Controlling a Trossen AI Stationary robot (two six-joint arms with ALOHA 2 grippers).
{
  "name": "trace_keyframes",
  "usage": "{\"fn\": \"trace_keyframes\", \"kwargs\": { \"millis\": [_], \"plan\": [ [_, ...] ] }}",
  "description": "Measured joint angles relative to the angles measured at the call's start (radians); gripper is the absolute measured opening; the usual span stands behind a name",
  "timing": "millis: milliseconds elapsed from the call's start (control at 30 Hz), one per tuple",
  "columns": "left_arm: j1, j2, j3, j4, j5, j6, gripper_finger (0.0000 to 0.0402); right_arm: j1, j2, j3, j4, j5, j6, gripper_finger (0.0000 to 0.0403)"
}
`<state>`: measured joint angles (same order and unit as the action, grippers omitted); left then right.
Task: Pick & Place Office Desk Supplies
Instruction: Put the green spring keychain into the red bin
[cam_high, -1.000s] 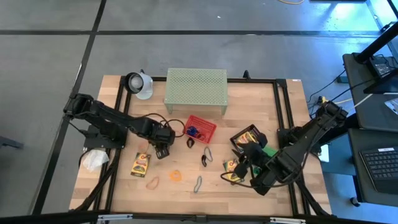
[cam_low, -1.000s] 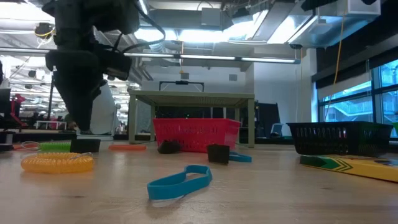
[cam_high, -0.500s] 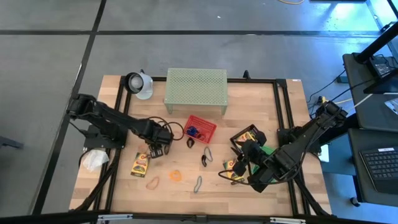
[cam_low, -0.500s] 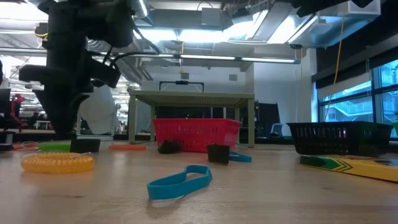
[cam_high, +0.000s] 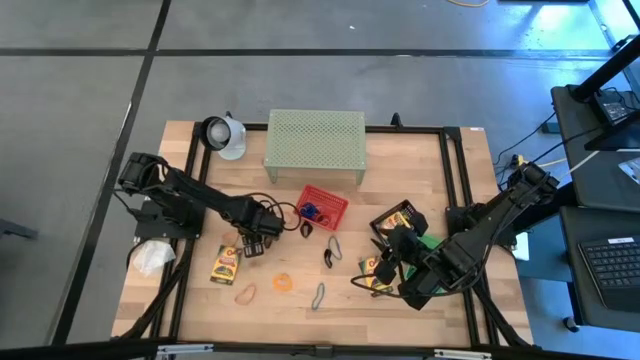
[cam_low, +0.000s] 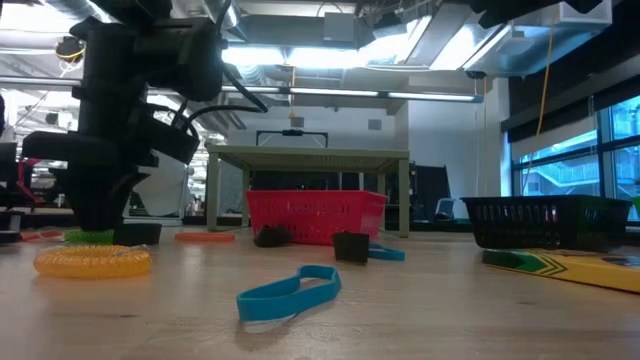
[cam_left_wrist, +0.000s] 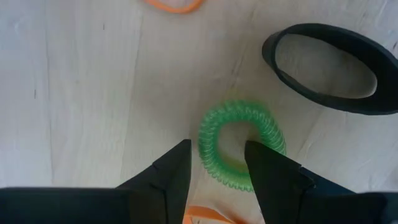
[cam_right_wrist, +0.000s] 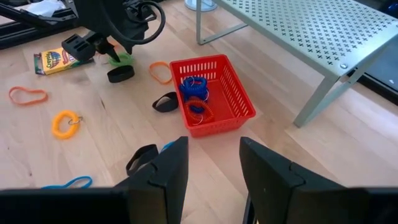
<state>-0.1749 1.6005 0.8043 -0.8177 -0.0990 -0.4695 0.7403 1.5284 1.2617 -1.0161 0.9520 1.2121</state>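
A green coil loop (cam_left_wrist: 268, 135) lies flat on the wood next to a black loop (cam_left_wrist: 323, 68). My left gripper (cam_left_wrist: 217, 149) points straight down over it, open, one finger outside the ring and one over its hole; it also shows low over the table (cam_low: 95, 232) (cam_high: 250, 246). A crayon box (cam_high: 226, 264) lies just nearer. My right gripper (cam_right_wrist: 214, 146) hangs open and holds nothing, above a second crayon box (cam_high: 372, 272) at the right. The red basket (cam_high: 322, 205) holds blue and orange loops. My left gripper comes at the green coil from above, with one side of the ring (cam_left_wrist: 208, 146) between its two fingers. The coil lies flat on the table. Whether the fingers touch it I cannot tell.
The pale green perforated shelf (cam_high: 315, 142) stands at the far middle, and a black basket (cam_high: 400, 222) at the right. An orange loop (cam_high: 245, 293), a yellow coil (cam_high: 283, 282), a blue loop (cam_high: 318, 295) and black loops (cam_high: 332, 248) lie scattered. A white wad (cam_high: 152, 257) lies at the left edge.
My left gripper has come down toward the green coil, still pointing down, and has rolled a little about its own axis. Its fingers have kept the same gap. The coil and the other things have stayed where they were.
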Motion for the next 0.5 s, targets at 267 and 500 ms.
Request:
{"fn": "trace_keyframes", "kwargs": {
  "millis": [267, 500],
  "plan": [
    [0.015, -0.001, -0.021, 0.013, -0.004, -0.03, 0.0127, 0.001, 0.0, 0.0, 0.018, -0.01, -0.011, 0.0145],
    [0.043, -0.003, -0.043, 0.023, 0.039, -0.023, 0.0023, 0.001, 0.0, 0.0, 0.07, -0.029, -0.074, 0.0146]
  ]
}}
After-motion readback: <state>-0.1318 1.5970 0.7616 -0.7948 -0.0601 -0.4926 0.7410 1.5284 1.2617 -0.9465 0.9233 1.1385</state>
